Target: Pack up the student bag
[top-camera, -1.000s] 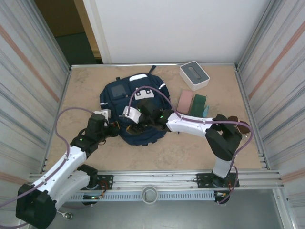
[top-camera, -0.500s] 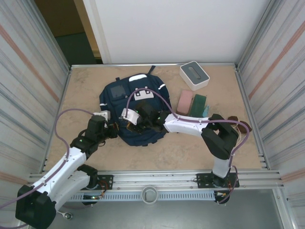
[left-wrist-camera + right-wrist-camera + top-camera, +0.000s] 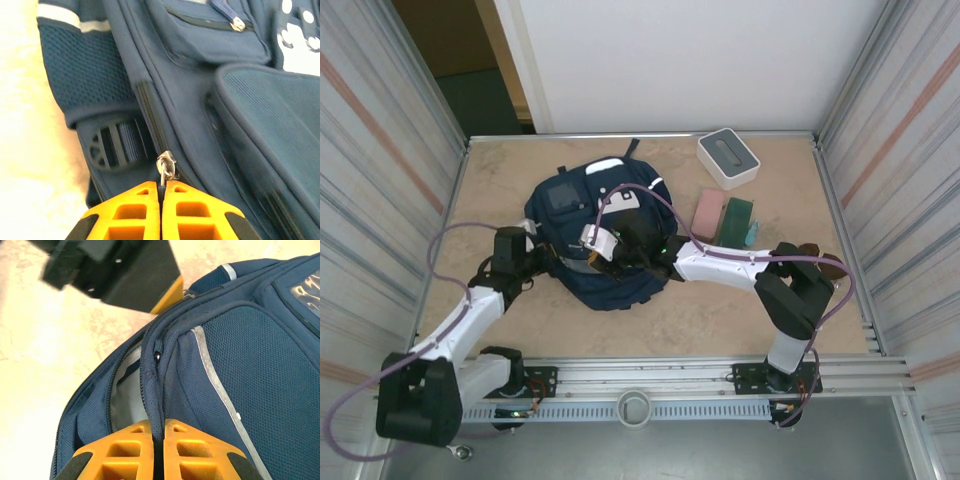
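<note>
- The large navy-blue fabric backpack [image 3: 582, 205] lies flat on the beige tabletop [image 3: 500, 180], directly ahead of both grippers.
- The left gripper [image 3: 161, 200] has its orange fingers pressed together on a small silver metal zipper pull [image 3: 167, 167] on the backpack's side. A black plastic strap buckle [image 3: 107, 147] sits just left of the fingertips.
- The right gripper [image 3: 158, 440] is clamped on the backpack's zippered fabric rim [image 3: 152, 380]. Pale grey lining [image 3: 127, 400] shows in the gap just left of its fingers.
- Well to the right of the right gripper lie a pink rectangular case [image 3: 708, 210] and a dark green rectangular case [image 3: 737, 216]. A white box with a grey recess [image 3: 728, 157] stands farther off.
</note>
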Robot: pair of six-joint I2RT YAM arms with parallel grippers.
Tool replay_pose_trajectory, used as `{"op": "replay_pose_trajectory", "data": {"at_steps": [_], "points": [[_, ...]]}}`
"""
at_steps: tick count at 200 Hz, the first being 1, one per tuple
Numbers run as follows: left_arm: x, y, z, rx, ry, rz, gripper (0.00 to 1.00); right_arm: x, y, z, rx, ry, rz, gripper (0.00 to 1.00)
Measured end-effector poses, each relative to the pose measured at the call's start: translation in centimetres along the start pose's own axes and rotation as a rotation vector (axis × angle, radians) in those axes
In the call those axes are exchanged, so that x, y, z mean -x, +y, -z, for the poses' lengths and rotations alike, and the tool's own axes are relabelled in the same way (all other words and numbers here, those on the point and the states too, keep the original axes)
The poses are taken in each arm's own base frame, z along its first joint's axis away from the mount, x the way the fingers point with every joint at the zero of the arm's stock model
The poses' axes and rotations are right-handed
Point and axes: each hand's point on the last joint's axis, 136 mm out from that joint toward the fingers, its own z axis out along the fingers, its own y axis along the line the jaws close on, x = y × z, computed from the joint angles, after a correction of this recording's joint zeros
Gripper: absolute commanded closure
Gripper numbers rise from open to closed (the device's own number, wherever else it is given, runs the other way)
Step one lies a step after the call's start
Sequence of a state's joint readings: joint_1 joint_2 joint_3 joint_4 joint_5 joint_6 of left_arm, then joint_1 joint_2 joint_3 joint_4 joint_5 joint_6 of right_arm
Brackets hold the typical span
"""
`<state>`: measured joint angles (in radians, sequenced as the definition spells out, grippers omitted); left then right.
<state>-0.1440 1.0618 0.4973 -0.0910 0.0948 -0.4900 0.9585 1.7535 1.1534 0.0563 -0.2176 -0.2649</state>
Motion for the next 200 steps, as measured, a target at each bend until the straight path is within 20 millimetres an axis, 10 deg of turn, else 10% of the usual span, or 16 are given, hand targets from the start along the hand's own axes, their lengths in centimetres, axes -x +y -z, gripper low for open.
{"op": "replay_pose_trajectory", "data": {"at_steps": [45, 91, 200], "points": [[1.5, 1.3, -1.8, 0.049, 0.008, 0.019, 0.81, 0.4, -0.2, 0.0, 0.006, -0.007, -0.046, 1.0], [4.4, 2.5, 0.5, 0.112, -0.123, 0.029, 0.66, 0.7, -0.4, -0.6, 0.012, 0.007, -0.098, 1.0], [7.6, -2.9, 6.9, -0.152, -0.313, -0.007, 0.35, 3.7, -3.7, 0.6, -0.059, -0.008, -0.209, 0.95]]}}
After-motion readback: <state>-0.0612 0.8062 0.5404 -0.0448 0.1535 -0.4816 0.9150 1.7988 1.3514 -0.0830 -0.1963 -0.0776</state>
